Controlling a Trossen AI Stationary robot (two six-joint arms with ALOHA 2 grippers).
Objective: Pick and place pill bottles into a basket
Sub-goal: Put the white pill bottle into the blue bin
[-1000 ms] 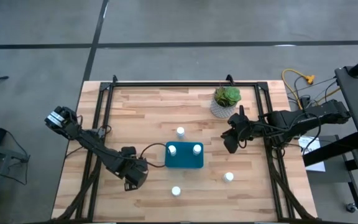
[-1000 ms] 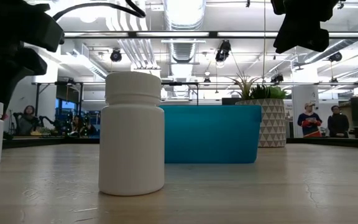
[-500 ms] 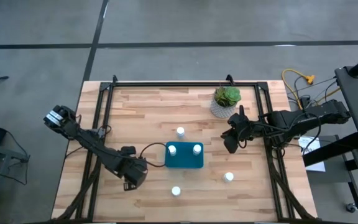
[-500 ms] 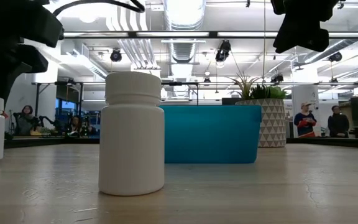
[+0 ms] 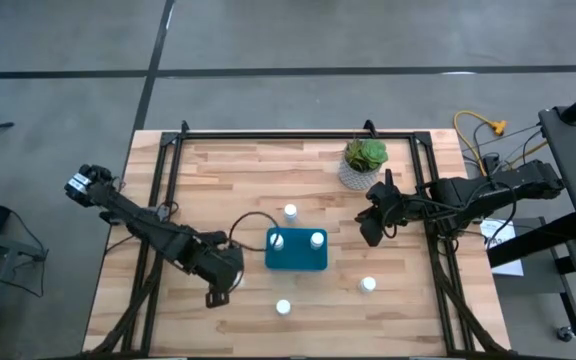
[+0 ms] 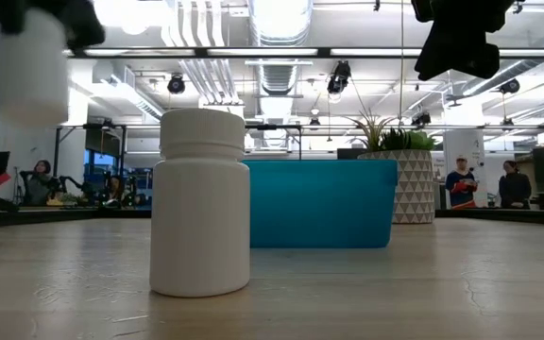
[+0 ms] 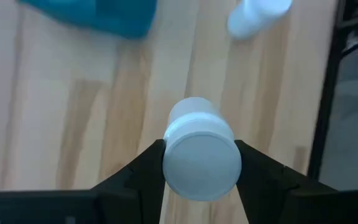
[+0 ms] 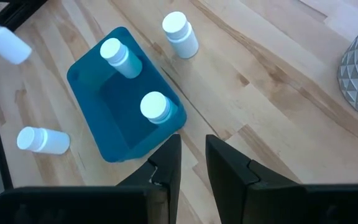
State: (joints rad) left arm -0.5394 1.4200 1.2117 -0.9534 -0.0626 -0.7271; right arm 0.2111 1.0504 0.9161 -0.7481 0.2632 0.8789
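The bench [image 5: 218, 180] is made of pale wooden planks with a visible grain, inside a dark metal frame. The basket [image 5: 297, 250] is a smooth teal plastic tray, rectangular with rounded corners, and it stands near the middle of the bench, a little toward the front edge. Two pill bottles [image 5: 277, 241] stand upright inside it, both along its back wall. Each bottle is a small white cylinder with a round, flat white cap.

One more bottle [image 5: 290, 212] stands on the wood just behind the basket. Another [image 5: 283, 307] is near the front edge, and one [image 5: 368, 285] stands toward the front right corner.

The left end effector [image 7: 201, 168] is clamped on a bottle [image 7: 201, 155], with its dark fingers against both sides below the cap; in the low view this bottle [image 6: 31, 66] is above the wood, to the left of the basket.

The right end effector [image 8: 192, 163] hangs to the right of the basket, its fingers nearly together and holding nothing. A white pot with a triangle pattern and a green plant [image 5: 361, 163] stands near the back edge.
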